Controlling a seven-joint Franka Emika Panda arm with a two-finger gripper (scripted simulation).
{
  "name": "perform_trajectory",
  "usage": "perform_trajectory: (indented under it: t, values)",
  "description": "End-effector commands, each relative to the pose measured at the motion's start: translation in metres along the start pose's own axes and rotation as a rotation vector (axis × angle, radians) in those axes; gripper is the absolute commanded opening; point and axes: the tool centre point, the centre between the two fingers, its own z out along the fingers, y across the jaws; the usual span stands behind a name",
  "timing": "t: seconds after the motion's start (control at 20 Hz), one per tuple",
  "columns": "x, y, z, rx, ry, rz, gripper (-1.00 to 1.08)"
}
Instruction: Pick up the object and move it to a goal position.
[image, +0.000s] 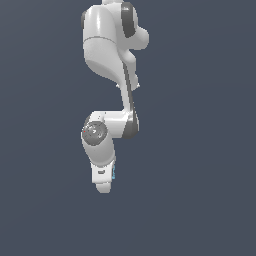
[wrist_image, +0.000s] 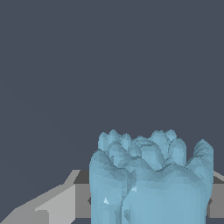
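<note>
In the wrist view the object, a light-blue lumpy blob with a bumpy top, fills the space between my grey fingers. My gripper is shut on it. In the exterior view the white arm hangs down and folds at the wrist. Its gripper points downward, and only a thin light-blue sliver of the object shows at the hand's side in the exterior view's right. The rest of the blob is hidden behind the hand there.
A plain dark grey-blue surface surrounds the arm in both views. No other objects, containers or edges show.
</note>
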Motion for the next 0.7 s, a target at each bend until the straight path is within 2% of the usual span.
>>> perform_trajectory:
  t: [0.0, 0.2, 0.35, 0.65]
  values:
    - [0.000, 0.000, 0.000, -0.001, 0.000, 0.001, -1.00]
    - [0.008, 0.004, -0.008, -0.019, 0.007, 0.011, -1.00]
    - [0.020, 0.010, -0.022, -0.048, 0.019, 0.028, -1.00]
    - [0.061, 0.028, -0.071, -0.150, 0.059, 0.088, -1.00]
